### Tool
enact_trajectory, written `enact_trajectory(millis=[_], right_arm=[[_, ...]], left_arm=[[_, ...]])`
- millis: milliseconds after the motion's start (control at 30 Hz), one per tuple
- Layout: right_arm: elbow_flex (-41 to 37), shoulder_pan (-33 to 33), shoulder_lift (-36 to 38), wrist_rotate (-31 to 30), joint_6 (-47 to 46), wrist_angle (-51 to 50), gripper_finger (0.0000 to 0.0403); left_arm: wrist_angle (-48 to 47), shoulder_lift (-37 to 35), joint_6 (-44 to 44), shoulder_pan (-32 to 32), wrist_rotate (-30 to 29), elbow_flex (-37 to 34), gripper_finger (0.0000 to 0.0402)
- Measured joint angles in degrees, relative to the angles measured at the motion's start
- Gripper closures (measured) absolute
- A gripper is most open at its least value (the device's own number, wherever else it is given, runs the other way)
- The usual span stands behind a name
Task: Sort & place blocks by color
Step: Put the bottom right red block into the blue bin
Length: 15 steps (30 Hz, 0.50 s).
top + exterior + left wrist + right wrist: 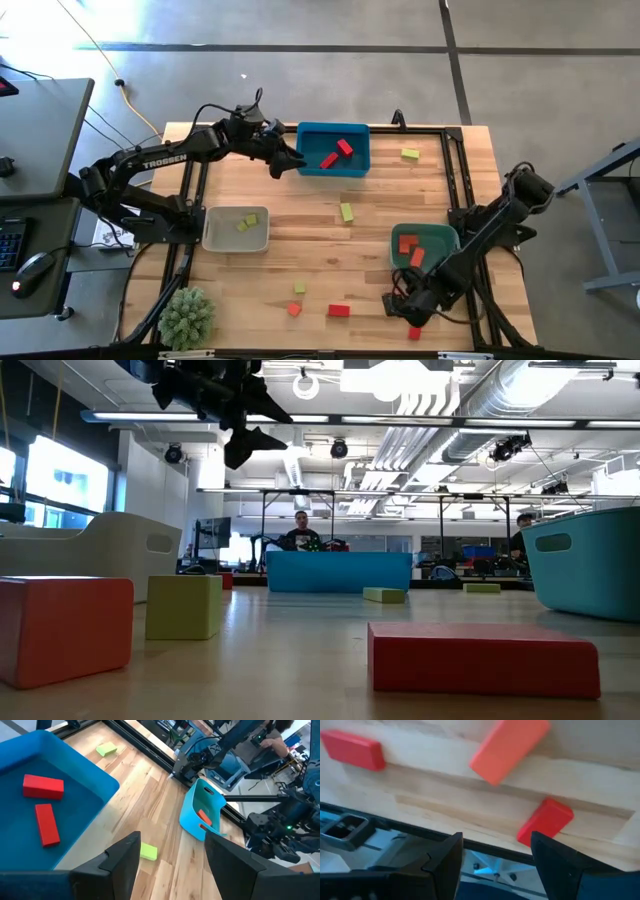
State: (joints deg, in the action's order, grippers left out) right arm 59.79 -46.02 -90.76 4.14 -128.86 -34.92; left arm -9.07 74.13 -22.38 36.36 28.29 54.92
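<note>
While both arms hang with nothing between their fingers, the blocks lie partly sorted and partly loose on the table [330,235]. The left gripper [287,160], fingers partly open, hovers just beside the blue tray [358,166], which holds two red blocks [43,786]. The right gripper [412,312], likewise partly open and empty, sits low at the table's near right edge, just above a red block [546,820] and an orange-red block [509,747]. The teal tray [444,236] holds orange-red pieces; the beige tray [212,236] holds yellow-green ones. Loose yellow-green blocks [346,211] and another red block [339,310] remain on the wood.

The blocks look small, rigid and light, with flat, probably smooth faces. Each is best pinched across its two narrower parallel sides near the middle, as an off-centre grip may let it pivot.
</note>
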Motion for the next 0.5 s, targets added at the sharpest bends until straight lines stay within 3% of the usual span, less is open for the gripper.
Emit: enact_trajectory(millis=[500], right_arm=[[-0.02,-5.27,-5.74,1.22,-0.13,4.34,0.0182]], left_arm=[[-0.21,0.0,-1.49,-2.33,0.15,0.0,0.019]])
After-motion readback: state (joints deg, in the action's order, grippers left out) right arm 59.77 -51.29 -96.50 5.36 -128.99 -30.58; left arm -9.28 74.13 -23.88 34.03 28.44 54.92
